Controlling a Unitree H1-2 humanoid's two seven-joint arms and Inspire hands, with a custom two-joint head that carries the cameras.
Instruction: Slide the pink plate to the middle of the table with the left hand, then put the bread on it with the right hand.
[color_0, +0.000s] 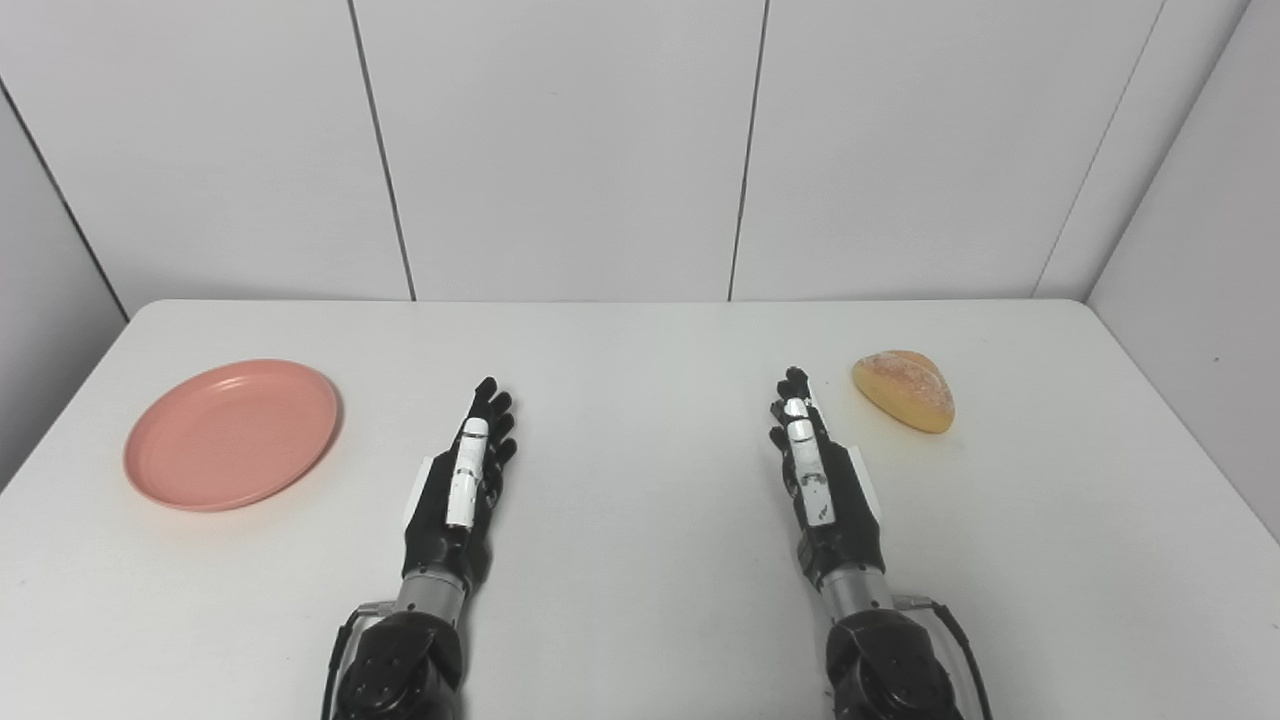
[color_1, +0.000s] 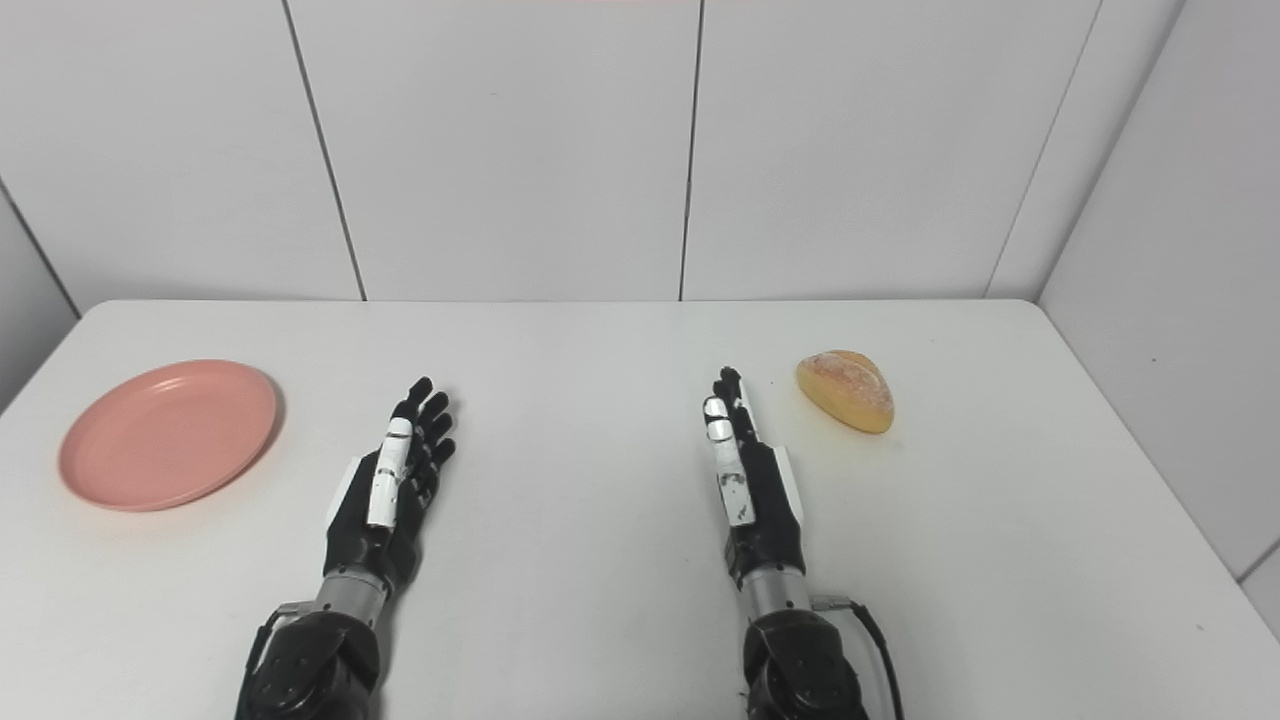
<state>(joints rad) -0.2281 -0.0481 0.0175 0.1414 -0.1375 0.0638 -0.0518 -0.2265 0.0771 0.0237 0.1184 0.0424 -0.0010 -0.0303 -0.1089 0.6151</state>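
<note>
Both hands (color_0: 465, 475) (color_0: 815, 470) empty, fingers extended; pink plate (color_0: 232, 433) left, bread (color_0: 904, 390) right

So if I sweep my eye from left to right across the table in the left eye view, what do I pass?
pink plate → left hand → right hand → bread, all apart on the white table.

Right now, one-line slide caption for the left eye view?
Start pose: both hands open, left hand and right hand apart from pink plate at table's left and bread at right.
</note>
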